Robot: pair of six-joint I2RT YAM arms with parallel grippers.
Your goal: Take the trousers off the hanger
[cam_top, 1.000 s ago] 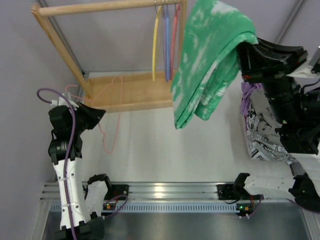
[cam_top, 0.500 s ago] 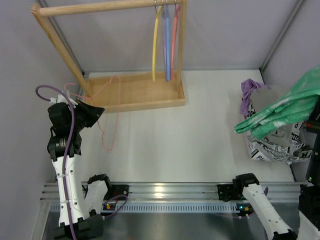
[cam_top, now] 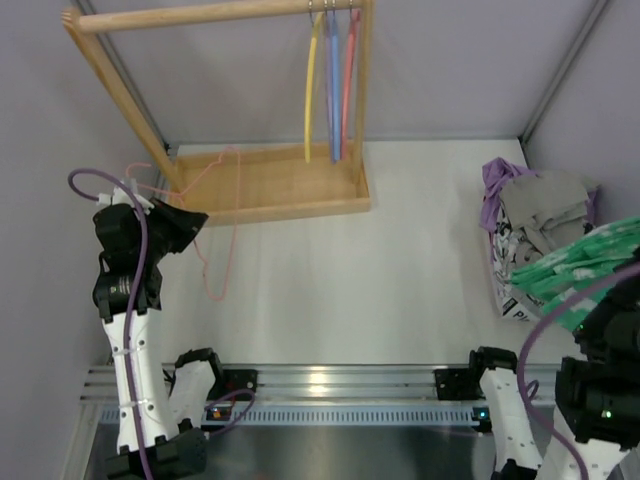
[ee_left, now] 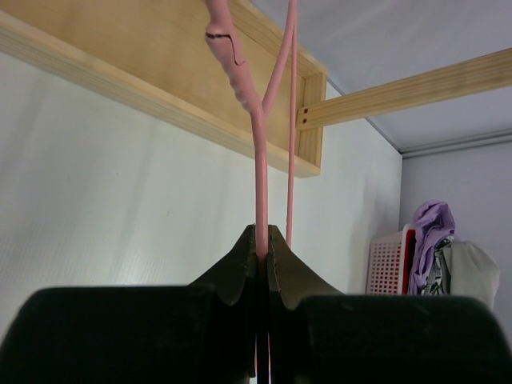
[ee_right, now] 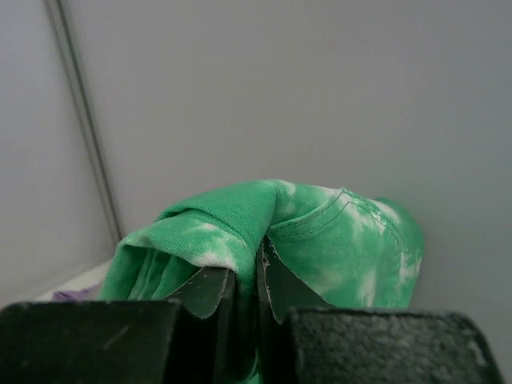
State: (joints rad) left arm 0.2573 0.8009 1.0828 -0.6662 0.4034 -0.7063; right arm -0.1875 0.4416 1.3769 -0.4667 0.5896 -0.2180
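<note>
The green speckled trousers [cam_top: 580,268] are bunched at the far right, over the basket of clothes, held by my right gripper [ee_right: 261,252], which is shut on a fold of them [ee_right: 336,240]. In the top view the gripper itself is hidden under the cloth. The thin pink wire hanger [cam_top: 222,235] hangs bare at the left, by the wooden rack's base. My left gripper [ee_left: 262,240] is shut on the hanger's wire [ee_left: 261,160]; it shows in the top view [cam_top: 185,225] too.
A wooden rack [cam_top: 270,185] with yellow, blue and red hangers [cam_top: 330,80] stands at the back. A white basket [cam_top: 520,290] with grey and purple clothes [cam_top: 540,205] and a printed cloth sits at the right. A metal rail [cam_top: 330,385] runs along the near edge.
My right arm has swung the trousers from high by the rack over to the right and down onto the basket side. The left arm and the hanger have stayed put.
</note>
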